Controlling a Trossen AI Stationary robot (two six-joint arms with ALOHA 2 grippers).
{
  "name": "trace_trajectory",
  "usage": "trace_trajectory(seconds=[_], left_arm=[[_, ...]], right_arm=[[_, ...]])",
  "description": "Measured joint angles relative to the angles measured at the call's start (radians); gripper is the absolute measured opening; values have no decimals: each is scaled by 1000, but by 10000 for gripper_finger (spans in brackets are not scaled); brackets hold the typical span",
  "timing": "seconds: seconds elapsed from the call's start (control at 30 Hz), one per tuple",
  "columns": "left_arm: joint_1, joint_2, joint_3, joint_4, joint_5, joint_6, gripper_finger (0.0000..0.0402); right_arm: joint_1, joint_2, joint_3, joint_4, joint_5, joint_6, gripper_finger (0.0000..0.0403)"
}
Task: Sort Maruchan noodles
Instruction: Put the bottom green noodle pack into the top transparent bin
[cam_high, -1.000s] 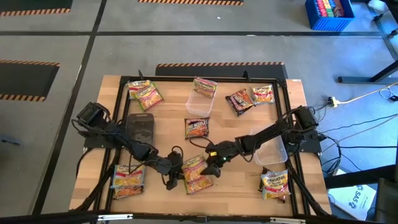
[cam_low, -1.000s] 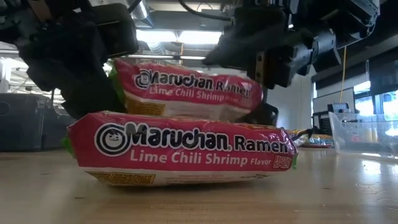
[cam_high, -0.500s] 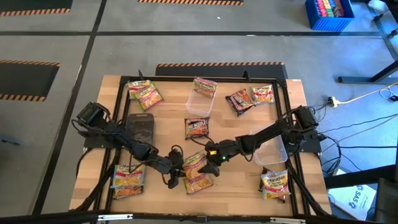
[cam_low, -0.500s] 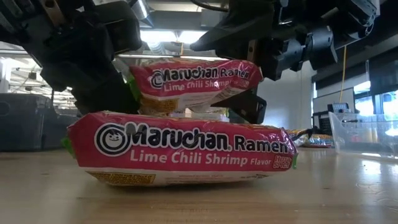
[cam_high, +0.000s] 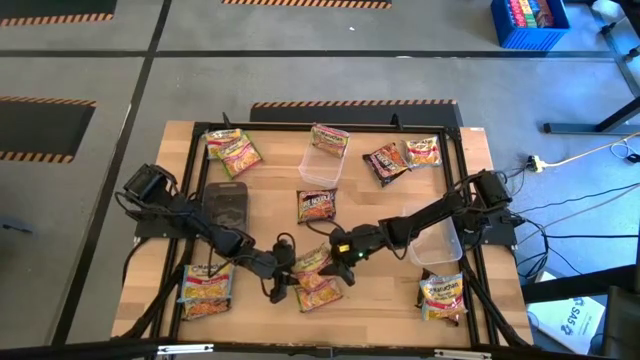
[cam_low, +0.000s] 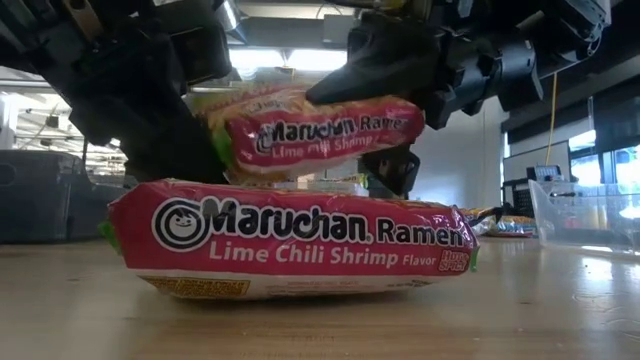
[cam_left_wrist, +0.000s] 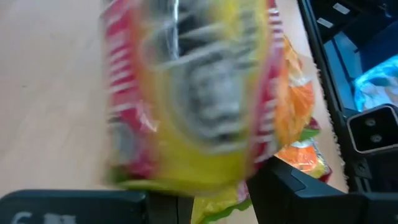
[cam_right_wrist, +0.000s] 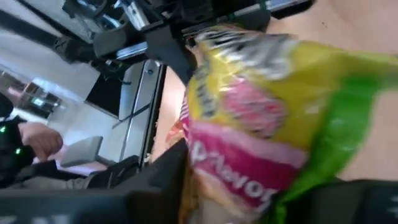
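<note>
Both end effectors (cam_high: 283, 275) (cam_high: 338, 253) grip the raised Lime Chili Shrimp packet (cam_low: 320, 135), long axis slightly tilted

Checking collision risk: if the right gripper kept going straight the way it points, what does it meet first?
Likely the left gripper. The right gripper points toward it across the lifted Lime Chili Shrimp packet between them, though depth is unclear.

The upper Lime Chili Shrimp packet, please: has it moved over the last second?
Yes. The upper packet has risen and tilted away from the lower packet, which has stayed flat on the table.
</note>
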Motion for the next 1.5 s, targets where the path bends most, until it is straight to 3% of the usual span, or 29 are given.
trace_trajectory(seconds=[0.2,0.4,0.53,0.77,0.9,1.13,1.37,1.5], left_arm=[[0,-50,3,-80,84,29,121],[8,-184,1,-253,75,33,121],[13,-261,1,-271,40,124,121],[45,-391,1,-264,-119,264,121],[83,-455,1,-265,-359,302,122],[185,-493,1,-260,-635,426,122],[281,-481,0,-270,-657,395,122],[320,-482,0,-257,-547,361,122]], right_arm=[[-47,0,0,-4,-158,-39,98],[-92,-24,0,-41,-234,-96,109],[-145,-104,-1,-158,-316,-180,105],[-276,-305,-1,-397,-323,-364,105],[-361,-395,-2,-472,-316,-464,106],[-510,-465,-2,-478,-313,-545,107],[-562,-456,-2,-471,-274,-610,107],[-559,-456,-3,-470,-279,-634,108]])
